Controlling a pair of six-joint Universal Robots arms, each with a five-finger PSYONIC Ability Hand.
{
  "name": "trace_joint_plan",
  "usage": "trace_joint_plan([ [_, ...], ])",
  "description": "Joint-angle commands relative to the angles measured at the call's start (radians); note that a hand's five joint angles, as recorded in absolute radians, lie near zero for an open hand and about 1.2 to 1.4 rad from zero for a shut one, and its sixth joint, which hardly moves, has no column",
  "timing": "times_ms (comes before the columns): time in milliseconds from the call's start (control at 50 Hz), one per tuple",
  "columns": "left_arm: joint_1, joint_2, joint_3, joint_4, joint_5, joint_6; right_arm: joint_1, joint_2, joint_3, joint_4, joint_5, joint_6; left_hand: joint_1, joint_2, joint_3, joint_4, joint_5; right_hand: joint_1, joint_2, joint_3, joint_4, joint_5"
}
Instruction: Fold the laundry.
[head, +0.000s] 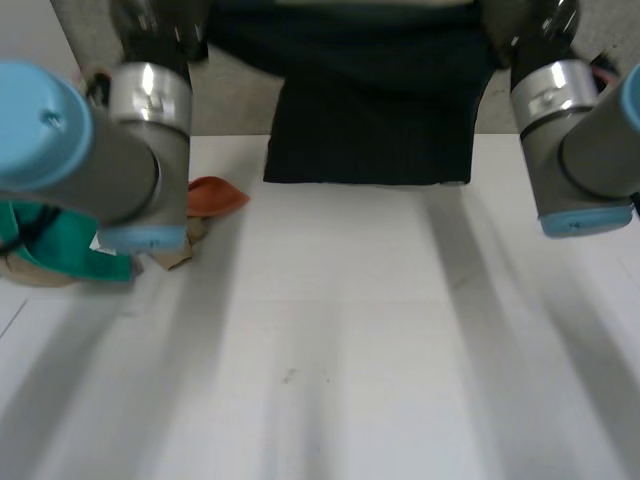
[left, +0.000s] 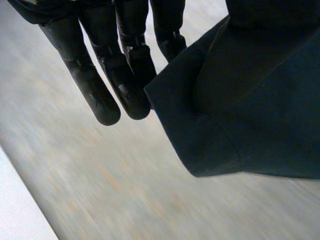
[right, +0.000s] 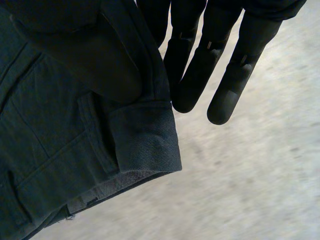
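Note:
A dark garment (head: 370, 110), with seams and a hem like trousers, hangs lifted over the table's far edge between my two arms, its lower edge near the tabletop. In the left wrist view my left hand (left: 115, 75) has straight fingers pressed against one corner of the garment (left: 250, 100), which is pinched beside them. In the right wrist view my right hand (right: 215, 65) pinches a hemmed corner of the garment (right: 65, 150) between thumb and straight fingers.
The white table (head: 350, 350) stretches toward me. At its left side lie an orange cloth (head: 215, 195), a green cloth (head: 60, 245) and a tan piece (head: 175, 250), partly behind my left arm (head: 140, 150). My right arm (head: 580, 140) stands at the right.

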Motion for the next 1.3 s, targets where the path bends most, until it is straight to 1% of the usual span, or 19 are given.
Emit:
trace_joint_plan([
  [20, -0.041, 0.012, -0.301, -0.110, -0.073, -0.002, -0.002, 0.126, 0.013, 0.190, -0.036, -0.006, 0.238, 0.198, 0.203, 0.196, 0.238, 0.269, 0.211, 0.204, 0.195, 0.191],
  [100, -0.076, 0.015, -0.442, -0.188, -0.076, 0.001, 0.000, 0.158, 0.065, 0.321, -0.043, -0.026, 0.238, 0.198, 0.203, 0.196, 0.238, 0.269, 0.211, 0.204, 0.195, 0.191],
  [180, -0.107, 0.058, -0.563, -0.294, -0.085, -0.002, -0.002, 0.134, 0.163, 0.414, -0.036, -0.072, 0.238, 0.198, 0.203, 0.196, 0.238, 0.269, 0.211, 0.204, 0.195, 0.191],
  [260, -0.112, 0.143, -0.664, -0.409, -0.085, -0.002, -0.003, 0.039, 0.309, 0.541, -0.026, -0.115, 0.238, 0.198, 0.203, 0.196, 0.238, 0.269, 0.211, 0.204, 0.195, 0.191],
  [400, -0.129, 0.313, -0.773, -0.685, -0.085, -0.002, 0.000, -0.163, 0.495, 0.722, -0.020, -0.147, 0.238, 0.198, 0.203, 0.196, 0.238, 0.269, 0.211, 0.204, 0.195, 0.191],
  [420, -0.147, 0.340, -0.782, -0.752, -0.082, -0.007, 0.002, -0.205, 0.536, 0.762, -0.019, -0.159, 0.238, 0.198, 0.203, 0.196, 0.238, 0.269, 0.211, 0.204, 0.195, 0.191],
  [500, -0.213, 0.380, -0.787, -0.877, -0.077, -0.009, 0.003, -0.274, 0.634, 0.833, -0.009, -0.222, 0.238, 0.198, 0.203, 0.196, 0.238, 0.269, 0.211, 0.204, 0.195, 0.191],
  [620, -0.264, 0.414, -0.766, -0.903, -0.080, -0.007, 0.005, -0.303, 0.719, 0.841, 0.012, -0.273, 0.238, 0.198, 0.203, 0.196, 0.238, 0.269, 0.211, 0.204, 0.195, 0.191],
  [640, -0.261, 0.420, -0.750, -0.894, -0.079, -0.007, 0.003, -0.300, 0.721, 0.836, 0.012, -0.271, -0.105, -0.145, -0.140, -0.147, -0.105, 0.269, 0.211, 0.204, 0.195, 0.191],
  [660, -0.259, 0.419, -0.740, -0.885, -0.077, -0.004, 0.003, -0.297, 0.724, 0.830, 0.012, -0.271, -0.367, -0.407, -0.402, -0.409, -0.367, 0.269, 0.211, 0.204, 0.195, 0.191],
  [720, -0.254, 0.407, -0.692, -0.816, -0.077, 0.008, 0.002, -0.293, 0.731, 0.796, 0.012, -0.270, -0.984, -1.024, -1.019, -1.026, -0.984, 0.269, 0.211, 0.204, 0.195, 0.191],
  [820, -0.221, 0.347, -0.599, -0.673, -0.054, 0.022, 0.002, -0.290, 0.757, 0.749, 0.012, -0.270, -0.939, -0.979, -0.974, -0.981, -0.939, 0.269, 0.211, 0.204, 0.195, 0.191],
  [860, -0.190, 0.309, -0.562, -0.631, -0.024, 0.036, 0.003, -0.288, 0.763, 0.732, 0.014, -0.268, -0.913, -0.953, -0.948, -0.955, -0.913, 0.269, 0.211, 0.204, 0.195, 0.191],
  [920, -0.129, 0.235, -0.491, -0.565, 0.096, 0.068, 0.003, -0.286, 0.773, 0.714, 0.012, -0.267, -0.866, -0.906, -0.901, -0.908, -0.866, 0.269, 0.211, 0.204, 0.195, 0.191],
  [940, -0.095, 0.182, -0.447, -0.532, 0.183, 0.082, 0.003, -0.286, 0.774, 0.710, 0.012, -0.265, -0.819, -0.859, -0.854, -0.861, -0.819, 0.269, 0.211, 0.204, 0.195, 0.191],
  [1040, -0.001, -0.021, -0.254, -0.517, 0.416, 0.094, 0.003, -0.273, 0.776, 0.690, 0.012, -0.244, -0.707, -0.748, -0.743, -0.750, -0.708, 0.269, 0.211, 0.204, 0.195, 0.191],
  [1100, 0.025, -0.134, -0.114, -0.540, 0.484, 0.096, 0.005, -0.253, 0.774, 0.681, 0.010, -0.228, -0.660, -0.700, -0.695, -0.703, -0.661, 0.269, 0.211, 0.204, 0.195, 0.191],
  [1220, 0.045, -0.374, 0.161, -0.626, 0.526, 0.102, 0.005, -0.233, 0.776, 0.660, 0.012, -0.224, -0.616, -0.656, -0.651, -0.658, -0.616, 0.269, 0.211, 0.204, 0.195, 0.191],
  [1300, 0.083, -0.518, 0.326, -0.708, 0.584, 0.140, 0.005, -0.211, 0.776, 0.658, 0.012, -0.224, -0.616, -0.656, -0.651, -0.658, -0.616, 0.269, 0.211, 0.204, 0.195, 0.191],
])
